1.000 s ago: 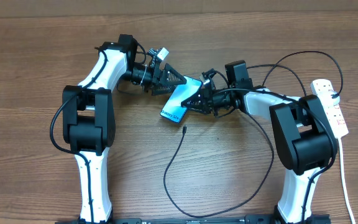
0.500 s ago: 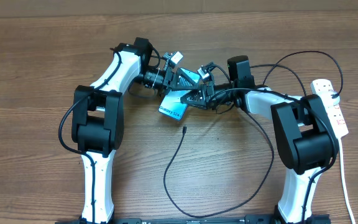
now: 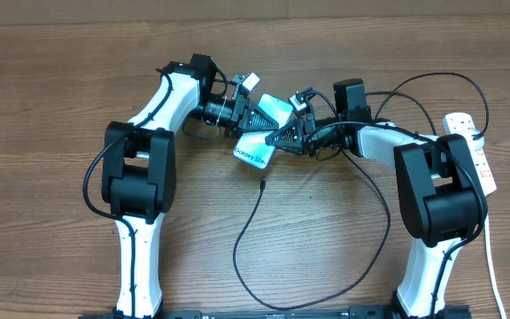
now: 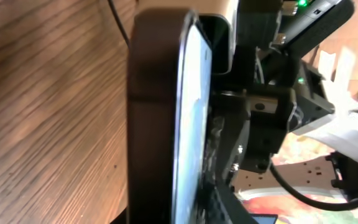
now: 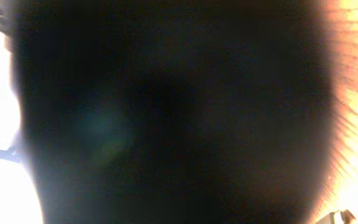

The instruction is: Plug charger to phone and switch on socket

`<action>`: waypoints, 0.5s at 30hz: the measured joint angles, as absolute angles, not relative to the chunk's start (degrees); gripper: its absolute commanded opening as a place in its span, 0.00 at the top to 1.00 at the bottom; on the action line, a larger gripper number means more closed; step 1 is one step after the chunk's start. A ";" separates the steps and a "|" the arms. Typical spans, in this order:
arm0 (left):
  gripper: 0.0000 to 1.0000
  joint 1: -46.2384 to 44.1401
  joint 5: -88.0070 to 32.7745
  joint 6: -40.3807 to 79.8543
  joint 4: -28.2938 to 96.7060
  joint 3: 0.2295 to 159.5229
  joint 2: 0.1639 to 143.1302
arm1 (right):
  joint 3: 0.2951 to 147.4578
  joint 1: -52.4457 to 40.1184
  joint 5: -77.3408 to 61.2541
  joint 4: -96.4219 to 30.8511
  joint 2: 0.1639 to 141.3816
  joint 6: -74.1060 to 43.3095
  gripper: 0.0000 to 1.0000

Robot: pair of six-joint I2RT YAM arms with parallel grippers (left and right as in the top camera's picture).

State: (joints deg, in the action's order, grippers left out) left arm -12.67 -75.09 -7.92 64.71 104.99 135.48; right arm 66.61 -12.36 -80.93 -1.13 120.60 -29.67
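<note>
Left gripper [image 3: 253, 117] has closed in over the last second. It stood spread wide by the upper end of the phone [image 3: 262, 140] and now looks clamped on it; the left wrist view shows the phone edge-on with one dark finger flat against its back. Opposite, the right gripper [image 3: 283, 138] stays pinched shut on the phone's right edge, its own camera blacked out by something pressed close. The phone is therefore gripped from both sides, between the two arms above the middle of the table [image 3: 60, 80], probably a handover or a steadying hold before plugging in. It is a thin slab with a lit teal screen and dark lettering at its lower end, lying on a slant. The charger [image 3: 242, 239] trails loose, its tip [image 3: 262, 185] free just below the phone. The power strip [image 3: 478, 158] sits far right, apart from both grippers.
</note>
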 measured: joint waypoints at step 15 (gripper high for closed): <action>0.96 -13.08 -75.00 -8.73 64.49 104.36 135.48 | 67.44 -11.77 -80.55 -11.46 120.60 -19.31 0.43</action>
State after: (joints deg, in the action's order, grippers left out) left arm -13.08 -75.00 -8.73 64.49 104.36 135.48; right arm 67.44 -11.77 -80.55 -11.46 120.60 -19.31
